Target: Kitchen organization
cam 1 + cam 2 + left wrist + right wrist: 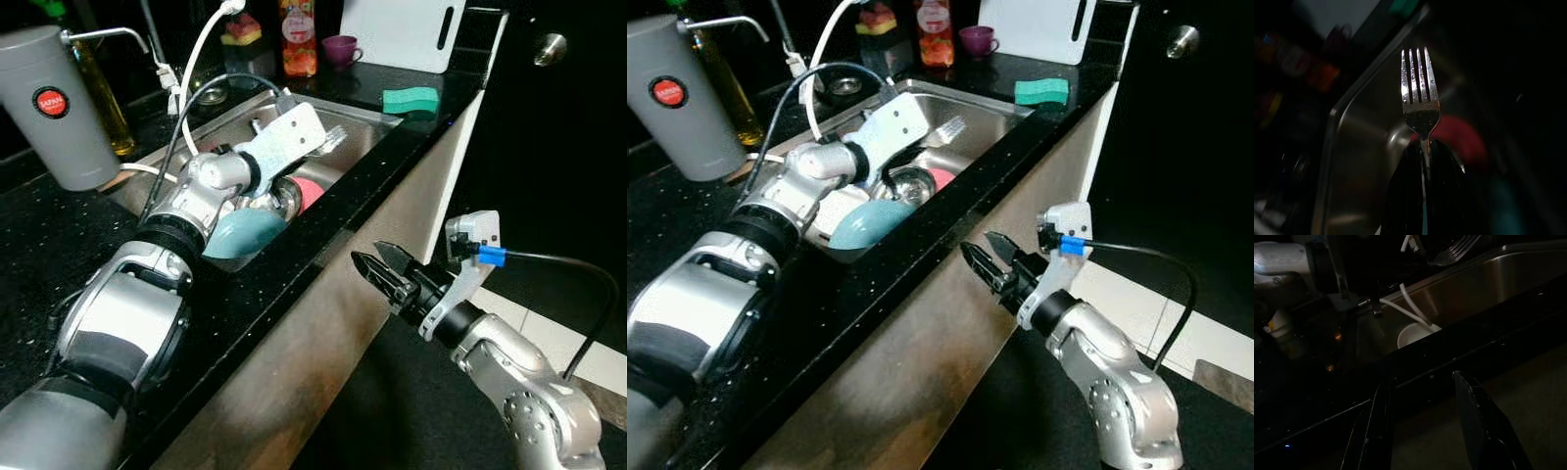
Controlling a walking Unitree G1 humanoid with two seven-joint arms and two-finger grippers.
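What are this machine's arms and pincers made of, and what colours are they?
Both arms are silver metal with rounded joints and dark bands. Each ends in two long black fingers: left gripper, right gripper. A black cable with a blue plug loops along the right wrist.

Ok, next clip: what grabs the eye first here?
The left gripper holds a wet fork up over the steel sink, tines pointing away from the wrist. Below it lie a teal bowl and a pink dish. The right gripper hangs open in front of the counter edge, holding nothing.
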